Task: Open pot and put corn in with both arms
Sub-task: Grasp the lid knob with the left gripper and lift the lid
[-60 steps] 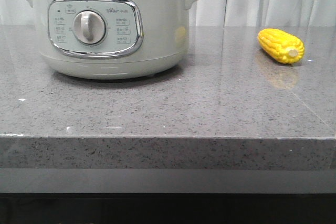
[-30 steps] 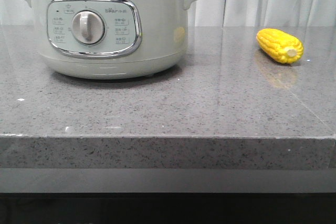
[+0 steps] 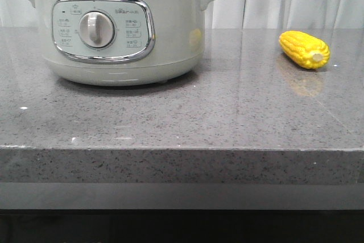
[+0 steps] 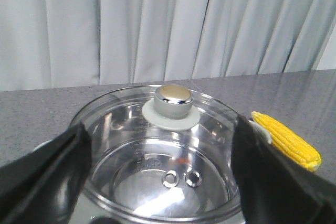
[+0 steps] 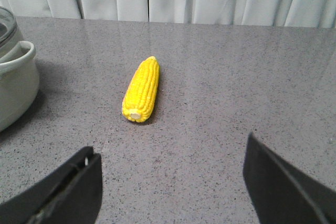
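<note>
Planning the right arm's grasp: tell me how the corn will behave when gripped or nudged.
The corn lies on its side on the smooth counter; round and tapered, it would probably roll if nudged. It looks stiff. Its glossy, bumpy kernels may slip slightly between fingers.

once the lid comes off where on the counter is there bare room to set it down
Bare counter lies between the pot and the corn, and a wider strip runs along the front edge ahead of both. Nothing crowds the top; only the spots under the pot and the corn are taken. The lid is on the pot.
</note>
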You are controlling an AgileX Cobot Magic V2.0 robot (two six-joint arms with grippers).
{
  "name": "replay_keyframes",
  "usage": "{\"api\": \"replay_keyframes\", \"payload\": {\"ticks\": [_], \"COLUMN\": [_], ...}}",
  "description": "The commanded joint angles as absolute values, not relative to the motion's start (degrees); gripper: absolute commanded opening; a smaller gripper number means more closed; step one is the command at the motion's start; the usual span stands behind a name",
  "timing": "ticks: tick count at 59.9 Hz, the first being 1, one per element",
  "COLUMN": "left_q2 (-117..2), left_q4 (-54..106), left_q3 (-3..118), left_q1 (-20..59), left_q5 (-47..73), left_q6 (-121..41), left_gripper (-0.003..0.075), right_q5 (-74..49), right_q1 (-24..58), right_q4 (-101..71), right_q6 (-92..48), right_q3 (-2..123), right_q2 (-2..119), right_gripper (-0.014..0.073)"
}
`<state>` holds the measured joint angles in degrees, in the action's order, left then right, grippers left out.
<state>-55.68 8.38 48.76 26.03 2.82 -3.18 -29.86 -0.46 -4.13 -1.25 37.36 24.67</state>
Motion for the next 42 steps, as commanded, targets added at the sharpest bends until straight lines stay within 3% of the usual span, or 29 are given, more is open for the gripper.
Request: {"api": "replay_keyframes", "payload": {"ticks": [1,28,42], "left_q2": [-60.12,-82.45,-88.12], "left_q4": [8.68,8.68,9.32], "left_q3": [54.24,74.47,77.75], "left_q1": [27.14,27.14,27.14], "left_q5": [-2.27,-1.81,-1.69], "left_q6": [-3.07,-3.07,-3.07], "left_gripper": [0.0544,0.0544,0.0544], "right_q5": [-25.54,-25.54,-25.54], "right_q1": [-0.82,-0.82,-0.82], "right_q4": [-4.24,-4.24,-4.24], "right_q6": [-1.40,-1.40,-1.40], "right_q3": [39.18,39.18,39.18], "right_q2": [25.44,25.44,25.44], "right_gripper": [0.0573,0.0573,0.0573]}}
